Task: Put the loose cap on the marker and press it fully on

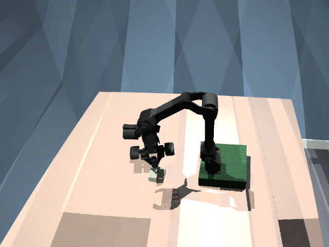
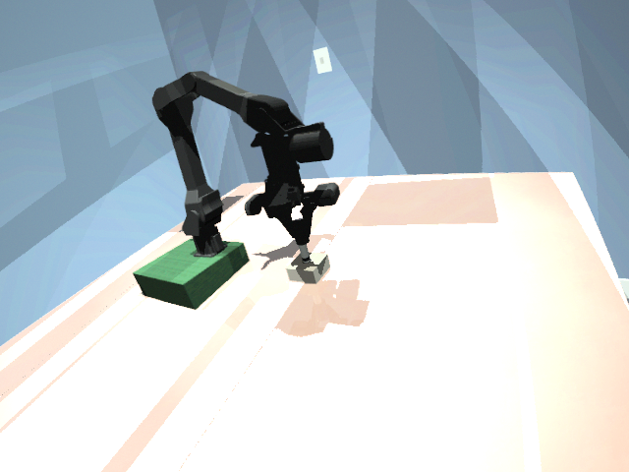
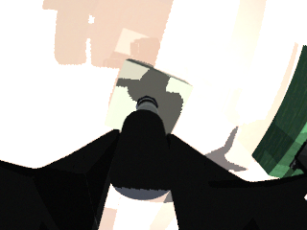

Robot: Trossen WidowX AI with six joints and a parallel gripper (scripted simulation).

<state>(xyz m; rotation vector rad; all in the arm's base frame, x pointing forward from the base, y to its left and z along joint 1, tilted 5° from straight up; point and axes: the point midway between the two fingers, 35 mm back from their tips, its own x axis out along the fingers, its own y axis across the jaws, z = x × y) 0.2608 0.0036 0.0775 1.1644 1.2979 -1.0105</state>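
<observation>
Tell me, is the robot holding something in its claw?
Yes. The gripper is shut on the dark cap, pinching its sides, right above the marker.

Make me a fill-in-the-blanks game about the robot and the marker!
1. The jaws of the gripper are shut on the dark ____.
2. The marker stands upright in a pale holder ____.
3. The arm's base sits on a slab colored ____.
4. The cap is right ____ the marker, lined up with its tip.

Missing words: cap; block; green; above
</observation>
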